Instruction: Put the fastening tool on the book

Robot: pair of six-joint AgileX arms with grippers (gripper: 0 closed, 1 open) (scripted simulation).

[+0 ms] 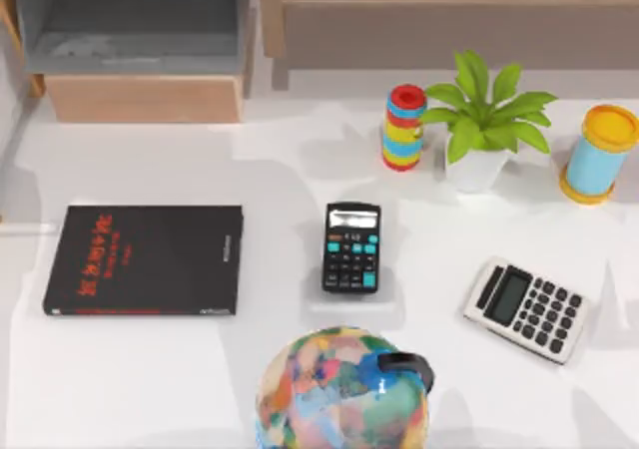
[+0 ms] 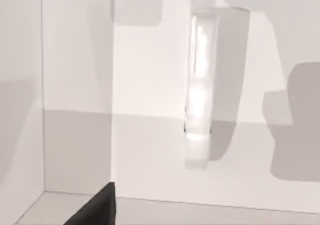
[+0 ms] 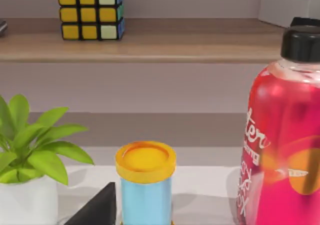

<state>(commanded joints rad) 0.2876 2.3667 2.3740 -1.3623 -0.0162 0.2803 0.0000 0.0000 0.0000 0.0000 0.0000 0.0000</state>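
The book [image 1: 145, 260] lies flat at the table's left, black with red characters on its cover. A slim pale bar with rounded ends, a handle, stands upright on the white cabinet front in the left wrist view. A faint pale strip [image 1: 28, 228] just left of the book at the top view's left edge may be the same bar. A dark finger [image 2: 97, 207] of my left gripper pokes into the left wrist view, well short of the bar. A dark finger [image 3: 97, 207] of my right gripper shows in the right wrist view, near the blue can.
A black calculator [image 1: 351, 246] sits mid-table and a grey-white calculator [image 1: 527, 309] at the right. A colourful globe [image 1: 342, 389] stands at the front. At the back are a striped cylinder [image 1: 403, 127], a potted plant [image 1: 484, 120] and a yellow-lidded blue can [image 1: 599, 154]. A red bottle [image 3: 285, 135] stands close to the right wrist.
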